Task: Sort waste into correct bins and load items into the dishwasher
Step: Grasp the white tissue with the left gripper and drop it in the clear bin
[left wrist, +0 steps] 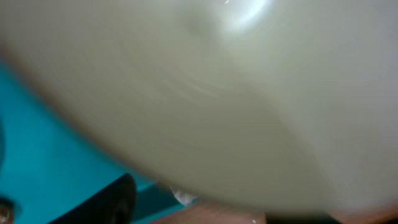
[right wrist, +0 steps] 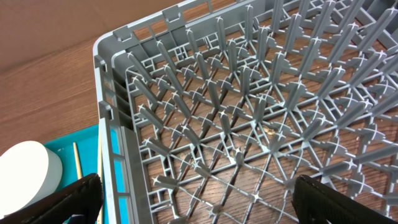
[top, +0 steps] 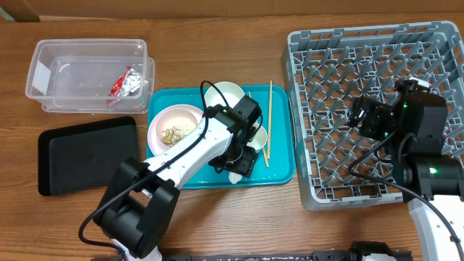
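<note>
From above, the worktop (top: 217,43) carries a clear tub (top: 51,54) at the far left with the crumpled red-and-silver foil wrapper (top: 126,83) lying in it. The black tray (top: 87,154) sits just in front of the tub. In the middle lies the teal tray (top: 279,174), holding a pink dish (top: 165,116) of beige rice-like scraps (top: 176,132), a white bowl (top: 225,96) and the chopsticks (top: 269,116) along its right side. The grey dish rack (top: 341,65) stands right beside the teal tray.

The left fingers (top: 243,156) are down over the middle of the teal tray, but the arm hides what lies under them. The left wrist camera helps little. A blurred creamy-white curved surface fills nearly its whole picture, with teal at the lower left and one dark finger at the bottom edge. These fingers are open, but I cannot tell whether they are closing.

The right fingers (right wrist: 78,199) hang above the rack. Only the right wrist camera settles their state: they are spread wide with nothing between them, only pegs and lattice below. It also catches the teal tray's corner, with a white rounded dish (right wrist: 28,171) next to a chopstick.
</note>
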